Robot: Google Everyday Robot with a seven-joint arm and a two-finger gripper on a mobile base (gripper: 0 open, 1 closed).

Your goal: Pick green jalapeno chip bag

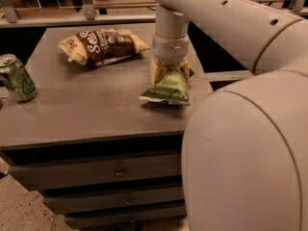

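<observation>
While our pincer (169, 75) hangs straight down from the arm (226, 18) over the desk's (86, 114) three o'clock side, we see it clenched on the far end of the green chip bag (168, 90). The bag's near end points toward six o'clock. We find a brown chip bag (103, 44) at eleven o'clock and a green can (17, 78) at nine o'clock.

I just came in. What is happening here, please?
The robot's arm reaches down to the top of a drawer cabinet, and its claw is closed on the far end of the green jalapeno chip bag, near the right edge. A brown chip bag and a green drink can are apart on the left.
</observation>
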